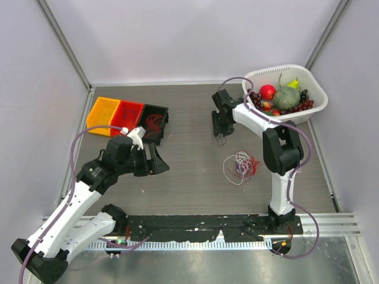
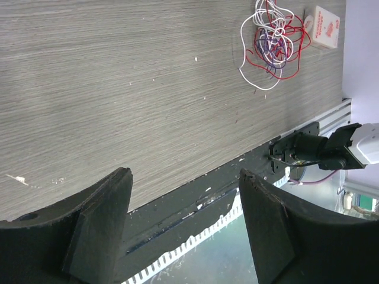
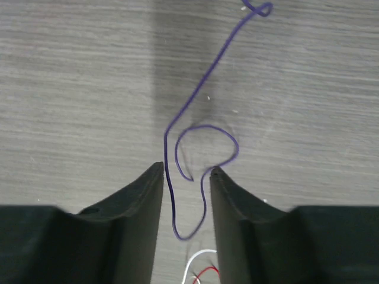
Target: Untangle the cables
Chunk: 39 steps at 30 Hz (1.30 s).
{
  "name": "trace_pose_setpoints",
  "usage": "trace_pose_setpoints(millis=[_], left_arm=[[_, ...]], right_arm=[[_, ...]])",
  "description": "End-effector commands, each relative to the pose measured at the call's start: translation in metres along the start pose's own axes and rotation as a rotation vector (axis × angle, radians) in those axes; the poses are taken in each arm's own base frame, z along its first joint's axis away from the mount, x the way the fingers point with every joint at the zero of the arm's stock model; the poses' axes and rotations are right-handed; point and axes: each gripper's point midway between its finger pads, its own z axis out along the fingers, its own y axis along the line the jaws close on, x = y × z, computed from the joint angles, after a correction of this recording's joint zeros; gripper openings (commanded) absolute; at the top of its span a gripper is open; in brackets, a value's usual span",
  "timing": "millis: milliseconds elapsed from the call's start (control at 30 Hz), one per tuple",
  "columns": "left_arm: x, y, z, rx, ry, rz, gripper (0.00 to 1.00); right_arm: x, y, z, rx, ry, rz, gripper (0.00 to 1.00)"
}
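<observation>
Top view: cables lie in a tangle on the tabletop, near the right fingers and well apart from the left fingers.
Left wrist: left fingers apart, nothing between them.
Right wrist: right fingers apart, a purple wire running between them.

Left claw: bare grey wood-grain tabletop ahead, clear run to tangle of thin red-and-white cables far ahead-right. Right claw: thin purple wire loop lies between its fingers.
</observation>
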Motion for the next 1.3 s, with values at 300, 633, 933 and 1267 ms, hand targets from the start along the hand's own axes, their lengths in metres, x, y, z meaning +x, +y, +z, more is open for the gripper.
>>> trace_pose_setpoints(millis=[300,633,933,1267], left_arm=[[-0.020,-0.014,-0.006,0.024,-0.068,-0.005,0.76],[-0.058,-0.097,-0.022,0.421,-0.193,0.138,0.77],[-0.062,-0.134,-0.013,0.603,-0.134,0.233,0.77],[-0.055,-0.153,-0.006,0.746,-0.066,0.289,0.73]], right_arm=[[0.042,0.099,-0.050,-0.269,-0.009,-0.125,0.01],[0.123,0.202,-0.159,-0.946,0.110,-0.070,0.01],[0.136,0.197,-0.206,-1.110,0.149,-0.097,0.01],[0.116,0.180,-0.238,-1.210,0.113,-0.111,0.01]])
